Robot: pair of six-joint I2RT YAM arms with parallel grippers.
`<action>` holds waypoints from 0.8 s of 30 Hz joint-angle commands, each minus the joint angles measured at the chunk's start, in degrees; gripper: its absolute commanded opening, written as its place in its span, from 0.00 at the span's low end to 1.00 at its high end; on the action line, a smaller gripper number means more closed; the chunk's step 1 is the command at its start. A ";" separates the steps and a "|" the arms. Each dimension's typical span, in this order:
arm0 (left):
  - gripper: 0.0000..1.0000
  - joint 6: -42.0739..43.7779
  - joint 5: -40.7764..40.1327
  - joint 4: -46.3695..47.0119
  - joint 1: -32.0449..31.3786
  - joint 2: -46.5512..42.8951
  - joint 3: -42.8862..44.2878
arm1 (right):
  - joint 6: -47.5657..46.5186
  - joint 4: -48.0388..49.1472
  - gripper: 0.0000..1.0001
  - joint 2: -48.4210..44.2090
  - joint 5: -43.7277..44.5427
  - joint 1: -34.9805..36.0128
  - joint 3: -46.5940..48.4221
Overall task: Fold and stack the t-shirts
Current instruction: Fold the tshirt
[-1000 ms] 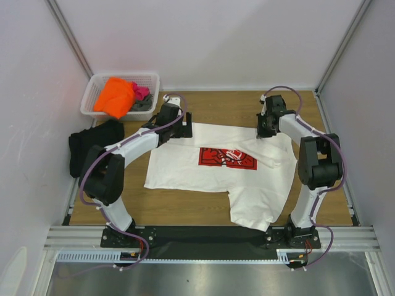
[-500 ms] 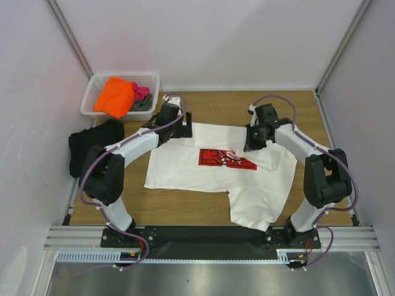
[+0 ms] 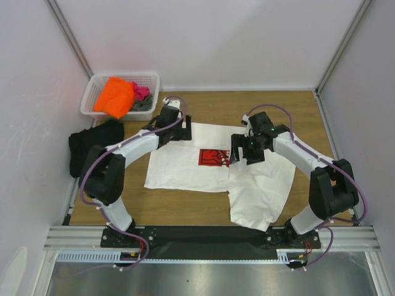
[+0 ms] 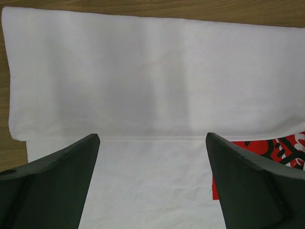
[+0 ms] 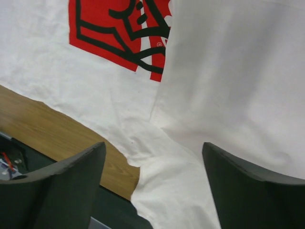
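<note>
- White t-shirt (image 3: 185,169) flat on table (image 3: 216,102) centre, right side folded over graphic (image 3: 213,157).
- Right gripper (image 5: 152,186) and left gripper (image 4: 152,186) both spread, holding nothing.
- Risk: loose fold springing back, cloth unpinned.

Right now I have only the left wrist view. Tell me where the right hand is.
Observer: The right hand hovers over the white t-shirt, at the right edge of its red graphic.
Operator: Report its grip.
Observer: Its jaws stand open, holding nothing.
Operator: Describe that side of the shirt.
Observer: The shirt's right part lies folded inward, covering the right end of the graphic.
</note>
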 commanded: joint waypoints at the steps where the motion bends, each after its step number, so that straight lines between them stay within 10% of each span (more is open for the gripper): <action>1: 1.00 -0.15 1.53 2.24 0.07 -3.11 -0.80 | 1.06 -1.40 0.93 -4.45 -0.20 -1.59 2.08; 15: 1.00 -13.49 4.42 -4.61 -13.09 -6.01 2.89 | 17.13 -4.48 0.81 -17.34 1.83 -24.17 -13.36; 24: 0.99 -16.67 4.08 -1.28 -18.91 -5.04 0.17 | 19.78 9.31 0.78 -30.37 -0.81 -25.51 -30.42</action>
